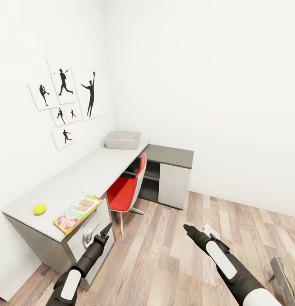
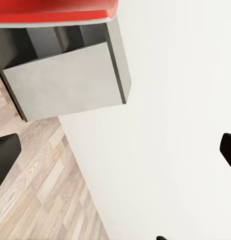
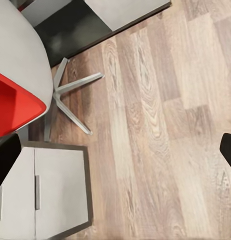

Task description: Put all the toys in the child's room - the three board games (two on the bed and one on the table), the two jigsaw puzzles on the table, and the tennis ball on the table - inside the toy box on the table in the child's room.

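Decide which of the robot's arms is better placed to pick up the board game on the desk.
Probably the left: its hand, open and empty, hangs just beside the desk end where the board game lies. The right hand is out over the floor.

My head camera looks down from high over the bench (image 1: 79, 174) and wall corner, while both wrist cameras sit nearer the wood floor (image 3: 160, 125), sharing the red chair (image 1: 128, 189) and the cabinet beside it.
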Motion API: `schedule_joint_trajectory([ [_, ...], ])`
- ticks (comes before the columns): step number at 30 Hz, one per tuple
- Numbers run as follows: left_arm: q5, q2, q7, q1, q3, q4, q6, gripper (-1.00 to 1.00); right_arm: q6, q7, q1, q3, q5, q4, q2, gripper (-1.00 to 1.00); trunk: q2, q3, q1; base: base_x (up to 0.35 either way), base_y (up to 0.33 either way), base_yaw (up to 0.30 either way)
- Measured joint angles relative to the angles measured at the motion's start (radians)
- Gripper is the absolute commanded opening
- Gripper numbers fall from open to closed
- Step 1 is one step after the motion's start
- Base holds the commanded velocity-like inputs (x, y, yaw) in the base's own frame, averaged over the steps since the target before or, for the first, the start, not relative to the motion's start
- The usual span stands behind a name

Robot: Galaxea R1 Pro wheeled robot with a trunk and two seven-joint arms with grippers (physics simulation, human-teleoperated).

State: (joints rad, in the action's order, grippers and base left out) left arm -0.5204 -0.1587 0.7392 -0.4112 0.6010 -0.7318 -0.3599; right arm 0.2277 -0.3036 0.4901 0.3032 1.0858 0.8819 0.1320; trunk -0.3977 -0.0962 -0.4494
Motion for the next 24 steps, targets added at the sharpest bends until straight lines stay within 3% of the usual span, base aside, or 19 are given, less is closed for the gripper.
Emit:
schedule_joint_trajectory([
  [7, 0.000, -0.001, -0.001, 0.000, -0.001, 0.001, 0.001, 1.00, -0.001, 0.018, 0.000, 0.001, -0.002, 0.001, 0.001, 1.00, 0.000, 0.000, 0.000, 0.056, -0.012, 0.120],
  [15, 0.000, -0.002, -0.002, 0.000, -0.002, 0.001, 0.004, 1.00, -0.001, 0.038, 0.000, -0.002, -0.057, -0.002, 0.000, 1.00, 0.000, 0.000, 0.000, 0.179, -0.016, 0.030],
  [24, 0.000, -0.004, -0.002, 0.000, -0.001, 0.001, 0.004, 1.00, -0.002, 0.041, 0.000, -0.005, -0.063, 0.000, 0.000, 1.00, 0.000, 0.000, 0.000, 0.022, -0.013, 0.152],
])
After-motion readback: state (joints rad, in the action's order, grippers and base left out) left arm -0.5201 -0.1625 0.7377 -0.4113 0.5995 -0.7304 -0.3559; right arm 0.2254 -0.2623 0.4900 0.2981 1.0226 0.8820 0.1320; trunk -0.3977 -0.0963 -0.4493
